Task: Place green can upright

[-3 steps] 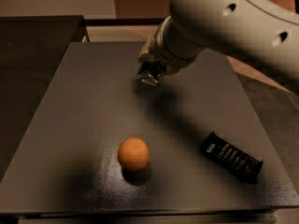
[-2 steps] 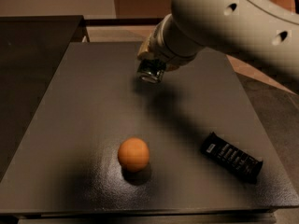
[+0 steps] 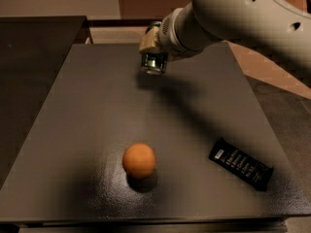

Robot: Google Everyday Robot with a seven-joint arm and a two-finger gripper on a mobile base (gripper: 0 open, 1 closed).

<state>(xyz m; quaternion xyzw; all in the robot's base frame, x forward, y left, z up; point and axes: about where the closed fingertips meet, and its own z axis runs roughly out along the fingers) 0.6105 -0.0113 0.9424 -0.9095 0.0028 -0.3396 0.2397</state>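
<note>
The green can [image 3: 154, 66] hangs at the tip of the pincer [image 3: 153, 51], over the far part of the table [image 3: 82, 110], close to the far edge and about midway along it. Mostly its lower portion shows: a shiny silver round end, turned toward the near edge and somewhat downward, with a sliver of dark green side above it. With that end showing, the can looks tilted and clear of the table rather than standing on it. Its shadow falls on the dark surface just below it and to the right.

The pincer is pinching the green can from above; a tan finger [image 3: 146, 43] presses against the can's left side, and the other side of the grip is hidden by the wrist. The thick pale arm [image 3: 233, 18] runs from the pincer up and away over the far right corner of the table.

An orange ball [image 3: 139, 160] rests nearer the near edge, roughly at the middle of the table's width, well apart from the can. A flat black snack bar wrapper [image 3: 241, 163] with pale print lies toward the near right corner, set at a slant, apart from the ball.

A second dark surface [image 3: 34, 57] adjoins the table's left edge.
</note>
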